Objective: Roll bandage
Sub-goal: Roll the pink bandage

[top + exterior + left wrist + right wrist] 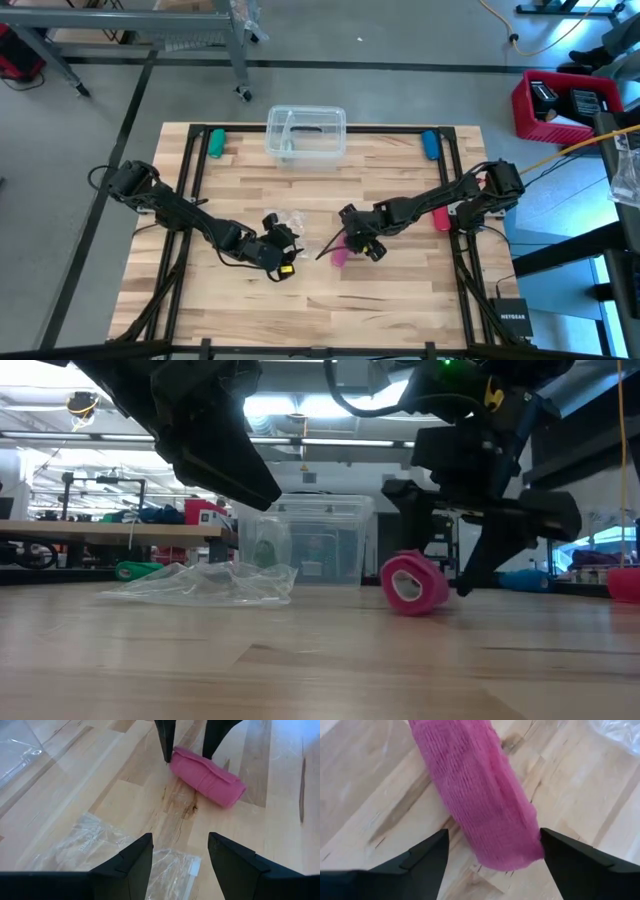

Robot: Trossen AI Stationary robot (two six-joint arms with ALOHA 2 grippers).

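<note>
The bandage point(340, 257) is a pink roll lying on its side on the wooden table, near the middle point(413, 584) point(207, 777) point(475, 795). My right gripper point(492, 845) is open and slants down over the roll, one finger on each side of one of its ends point(187, 755) point(440, 565) point(354, 247). My left gripper point(180, 850) is open to the roll's left point(282, 262), above the edge of a clear plastic wrapper point(100, 850), holding nothing. My right gripper's fingers stand on either side of the roll's end. One finger point(570, 855) is right beside the roll's edge point(532, 837); I cannot tell whether it touches. The roll rests on the table.
The crumpled clear wrapper point(290, 222) point(205, 582) lies left of the roll. A clear plastic container point(305, 133) stands at the far edge, with a green object point(216, 143) and a blue one point(430, 145) beside it. A small red object point(440, 218) lies under the right arm.
</note>
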